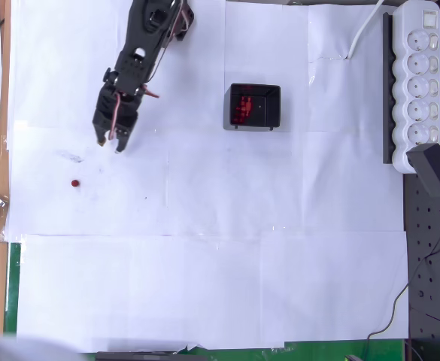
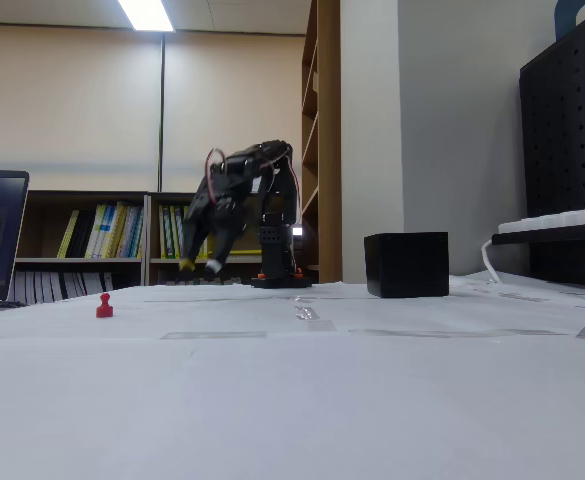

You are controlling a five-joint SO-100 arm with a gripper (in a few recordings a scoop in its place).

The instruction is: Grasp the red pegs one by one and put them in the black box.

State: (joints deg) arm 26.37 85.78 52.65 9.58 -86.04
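Observation:
One red peg [image 1: 75,183] [image 2: 104,307] stands upright on the white paper at the left. Several more red pegs [image 1: 243,108] lie inside the black box [image 1: 254,107] [image 2: 406,264], which sits in the upper middle of the overhead view. My black gripper [image 1: 110,144] [image 2: 199,265] hangs above the paper, up and to the right of the lone peg and well left of the box. Its fingertips are slightly apart with nothing between them.
A long white power strip [image 1: 417,83] with a black adapter [image 1: 436,169] lies along the right side, with a black pegboard [image 1: 434,263] below it. The table's wooden edge [image 1: 4,113] runs down the left. White paper [image 1: 204,263] covers the table.

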